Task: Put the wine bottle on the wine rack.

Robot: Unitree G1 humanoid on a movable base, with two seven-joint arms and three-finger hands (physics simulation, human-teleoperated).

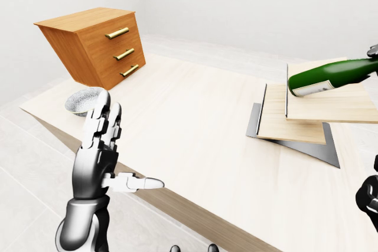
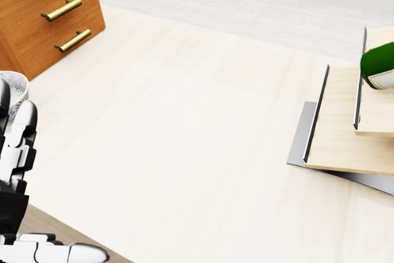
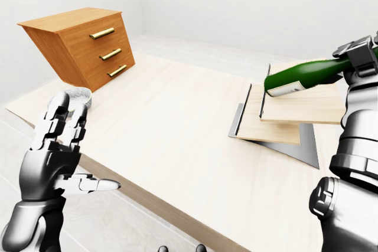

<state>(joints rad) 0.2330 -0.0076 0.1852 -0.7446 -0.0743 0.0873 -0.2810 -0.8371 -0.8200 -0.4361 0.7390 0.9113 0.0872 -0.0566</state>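
Wine bottle, dark green glass with a pale label near its base, lies nearly level in the air over the stepped wooden wine rack at the worktop's right, neck clamped in the right robot hand. Left robot hand hangs fingers spread, holding nothing.

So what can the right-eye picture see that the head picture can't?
Only the right-eye view shows the right hand closed around the neck of the wine bottle, the bottle's whole length, and the top of the drawer chest. The head view adds nothing of its own; it only looks closer down on the table. Both show the wine rack, the bowl and the open left hand.
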